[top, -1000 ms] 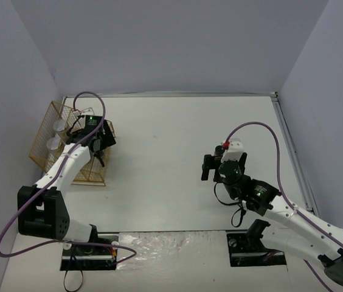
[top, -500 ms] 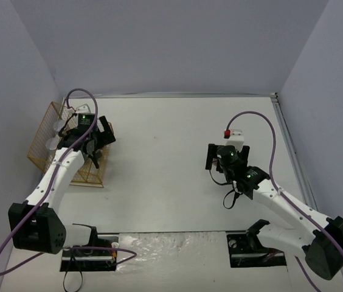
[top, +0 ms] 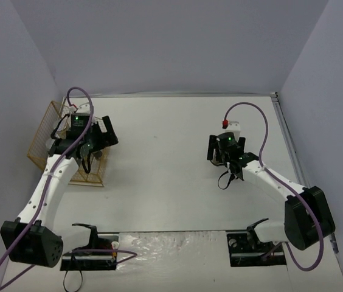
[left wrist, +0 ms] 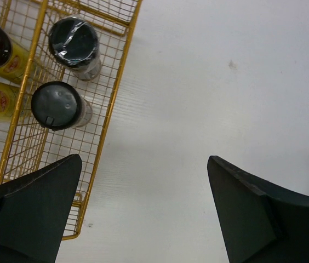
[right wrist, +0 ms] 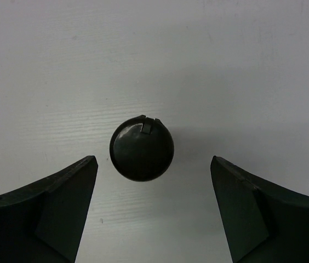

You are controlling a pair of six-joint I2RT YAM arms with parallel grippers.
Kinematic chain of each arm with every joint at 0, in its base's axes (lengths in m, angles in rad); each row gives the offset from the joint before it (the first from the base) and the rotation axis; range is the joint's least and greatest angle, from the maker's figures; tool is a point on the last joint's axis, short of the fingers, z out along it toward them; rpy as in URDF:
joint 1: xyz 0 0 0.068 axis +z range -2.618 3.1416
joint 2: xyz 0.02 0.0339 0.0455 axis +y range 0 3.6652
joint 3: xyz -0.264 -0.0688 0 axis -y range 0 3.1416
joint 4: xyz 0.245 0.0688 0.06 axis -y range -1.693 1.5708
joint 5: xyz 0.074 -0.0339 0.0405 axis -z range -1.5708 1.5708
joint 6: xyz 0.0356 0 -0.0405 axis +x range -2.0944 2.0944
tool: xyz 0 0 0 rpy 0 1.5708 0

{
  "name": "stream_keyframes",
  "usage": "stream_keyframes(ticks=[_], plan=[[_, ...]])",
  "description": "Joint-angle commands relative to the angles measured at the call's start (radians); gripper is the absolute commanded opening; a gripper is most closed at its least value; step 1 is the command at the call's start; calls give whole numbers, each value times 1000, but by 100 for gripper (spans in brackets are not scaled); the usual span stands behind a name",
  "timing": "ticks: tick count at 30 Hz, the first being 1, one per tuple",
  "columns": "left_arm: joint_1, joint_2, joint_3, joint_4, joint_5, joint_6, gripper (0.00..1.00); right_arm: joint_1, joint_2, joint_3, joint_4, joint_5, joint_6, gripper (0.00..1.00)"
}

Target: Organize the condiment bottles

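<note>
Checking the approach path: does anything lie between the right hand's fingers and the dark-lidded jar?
Nothing. In the right wrist view, only bare table shows between the jar and either finger of the open right hand.

The left arm (top: 48,182) reaches forward from its base, wrist turned in toward the middle. The left gripper (left wrist: 144,164) slants down, jaws spread wide. Over on the other side, the right arm (top: 275,182) stretches forward and inward, low and long. The right gripper (right wrist: 153,161) slants down as well, its dark fingers (right wrist: 45,213) held wide apart.
</note>
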Motion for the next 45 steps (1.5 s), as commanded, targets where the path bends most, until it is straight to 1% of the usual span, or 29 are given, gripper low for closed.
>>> stream_keyframes(ticks=[1,2,3,4,6,7,9,10,13,19,24,29,31,34,36,37,38,39,40,42,45], plan=[[-6,-111,28,7,132,168,97,-19,57,75,108,-41,-49,74],[-6,-129,13,11,142,191,97,-20,66,76,112,-44,-53,69],[-6,-145,-11,22,150,219,97,-20,79,78,117,-50,-60,61],[-7,-169,-34,40,157,243,97,-19,91,81,123,-62,-66,50],[-6,-210,-72,59,162,273,97,-15,107,84,130,-90,-72,38],[-7,-231,-93,71,164,284,97,-7,114,84,136,-106,-77,30],[-8,-264,-122,100,169,291,97,17,120,85,149,-140,-86,17],[-7,-276,-140,118,171,291,97,41,124,88,157,-148,-91,13],[-6,-305,-195,174,168,277,97,152,150,120,176,-139,-115,7],[1,-335,-210,177,141,283,97,340,296,275,196,-167,-158,6],[1,-332,-222,175,135,282,97,442,446,434,195,-152,-201,6],[0,-335,-235,189,156,279,97,480,536,501,200,-151,-224,5],[1,-328,-236,194,169,273,97,489,544,498,200,-149,-224,15],[3,-305,-232,204,217,265,97,500,541,486,200,-150,-228,33],[3,-294,-230,209,235,262,97,505,531,480,200,-145,-230,43],[3,-290,-231,211,242,261,97,507,523,475,199,-141,-229,50],[3,-287,-234,214,245,256,97,506,511,470,196,-139,-227,60],[2,-283,-235,216,254,250,97,506,493,463,193,-139,-227,66],[2,-279,-235,218,265,244,97,506,472,456,191,-141,-227,70],[0,-272,-232,225,281,221,97,508,414,437,182,-144,-229,83],[-8,-249,-210,232,289,177,97,508,322,414,134,-134,-232,93]])
